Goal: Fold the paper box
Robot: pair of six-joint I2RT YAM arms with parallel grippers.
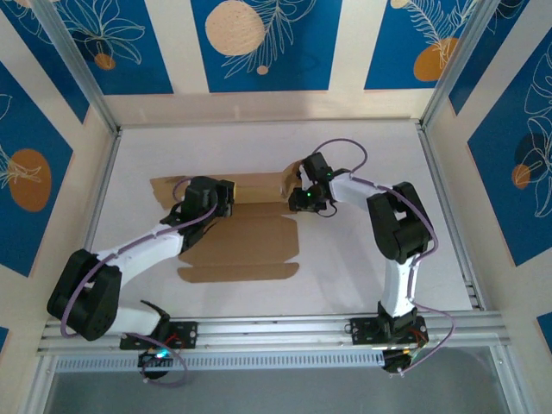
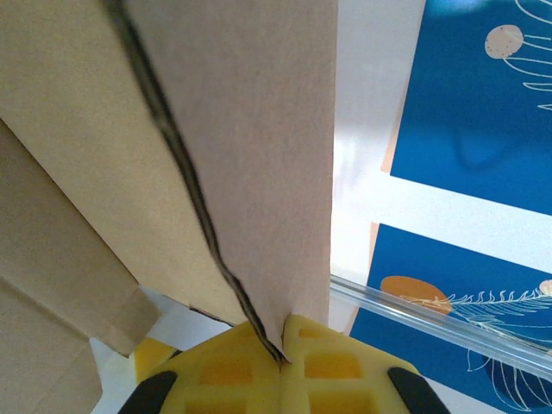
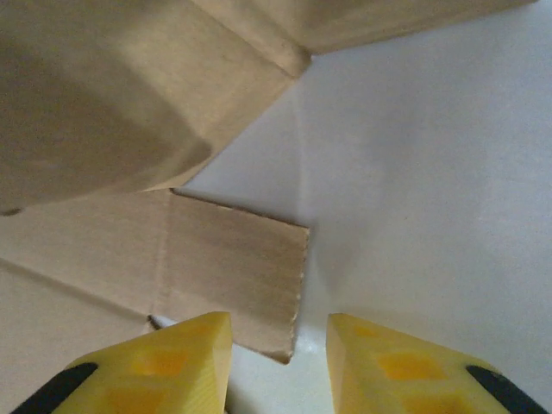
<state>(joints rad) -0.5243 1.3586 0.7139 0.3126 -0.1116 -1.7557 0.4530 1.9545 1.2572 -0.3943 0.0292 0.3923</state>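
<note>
The paper box [image 1: 246,250] lies partly flat mid-table, brown and unprinted, with its back panel [image 1: 259,185] raised. My left gripper [image 1: 222,200] is at that panel's left end. In the left wrist view its yellow fingers [image 2: 332,371] are shut on the edge of an upright cardboard panel [image 2: 259,129]. My right gripper [image 1: 297,195] is at the panel's right end. In the right wrist view it [image 3: 278,345] stands open with nothing between its fingers. A flat flap [image 3: 233,267] lies on the table just ahead of them, and a raised folded panel [image 3: 129,95] is above.
The white table [image 1: 371,259] is bounded by aluminium rails [image 1: 259,328] at the front and by blue-patterned walls [image 1: 259,43] behind and at the sides. Bare table surface lies right of the flap [image 3: 414,190].
</note>
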